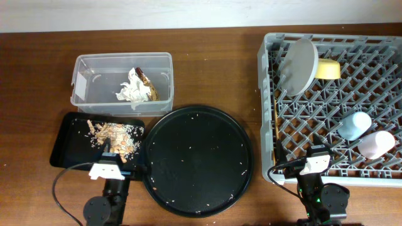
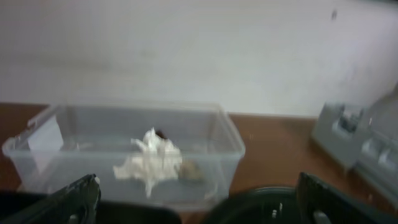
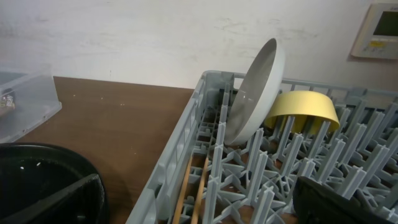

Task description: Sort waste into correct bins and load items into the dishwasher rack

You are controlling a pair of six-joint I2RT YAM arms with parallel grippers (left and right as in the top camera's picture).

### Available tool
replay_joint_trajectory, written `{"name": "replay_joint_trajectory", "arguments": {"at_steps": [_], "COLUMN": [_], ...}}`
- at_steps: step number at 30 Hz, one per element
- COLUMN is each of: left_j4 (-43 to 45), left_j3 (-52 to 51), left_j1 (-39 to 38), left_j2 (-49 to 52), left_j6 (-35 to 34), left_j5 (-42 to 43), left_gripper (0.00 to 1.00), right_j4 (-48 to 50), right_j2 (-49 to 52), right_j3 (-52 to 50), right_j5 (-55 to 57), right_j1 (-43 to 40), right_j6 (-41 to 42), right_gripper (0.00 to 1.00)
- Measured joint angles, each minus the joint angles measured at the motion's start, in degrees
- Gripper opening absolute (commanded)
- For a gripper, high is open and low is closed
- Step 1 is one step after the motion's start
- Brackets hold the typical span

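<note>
In the dishwasher rack (image 1: 267,113) you have the plate (image 1: 300,64), yellow bowl (image 1: 328,68), blue cup (image 1: 355,125), pink cup (image 1: 377,144) and chopsticks (image 1: 277,129). Napkins (image 1: 132,89) and wrapper (image 1: 151,88) lie in the clear tub (image 1: 88,81), food scraps (image 1: 113,135) in the black tray (image 1: 66,141). Your left gripper (image 2: 202,199) and right gripper (image 3: 205,199) gape empty.

Your left wrist view blurs the clear tub (image 2: 208,134), and the overhead's right edge cuts off the dishwasher rack (image 1: 267,125).

My overhead view: clear rectangular plastic tub (image 1: 94,78) back left, crumpled white napkins (image 1: 132,91) inside; shallow black rectangular tray (image 1: 66,147) before it (food scraps (image 1: 116,135) on it); large round black tray (image 1: 198,160) centre; grey lattice rack (image 1: 370,81) right.
</note>
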Motion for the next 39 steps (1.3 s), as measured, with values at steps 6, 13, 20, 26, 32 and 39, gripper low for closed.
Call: {"name": "replay_joint_trajectory", "arguments": {"at_steps": [6,13,20,26,32,39], "left_j4": [-5.92,-5.92,-5.92,-5.92,-5.92,-5.92], "left_j3": [-0.79,-0.79,-0.79,-0.79,-0.79,-0.79], "left_j1": [0.00,0.00,0.00,0.00,0.00,0.00], "left_j2": [-1.01,-1.11,-1.11,-1.11,-1.11,-1.11], "left_j6": [2.51,2.97,2.97,2.97,2.97,2.97], "left_j5": [0.90,0.92,0.92,1.09,1.09,1.09], "left_gripper": [0.99,0.99,0.99,1.00,0.99,0.99], "right_j4": [0.00,0.00,0.00,0.00,0.00,0.00], "right_j2": [0.00,0.00,0.00,0.00,0.00,0.00], "right_j3": [0.00,0.00,0.00,0.00,0.00,0.00], "right_j5": [0.00,0.00,0.00,0.00,0.00,0.00], "right_j1": [0.00,0.00,0.00,0.00,0.00,0.00], "right_j6": [-0.02,0.00,-0.04,-0.02,-0.02,-0.02], "right_gripper": [0.98,0.98,0.99,0.98,0.98,0.98]}}
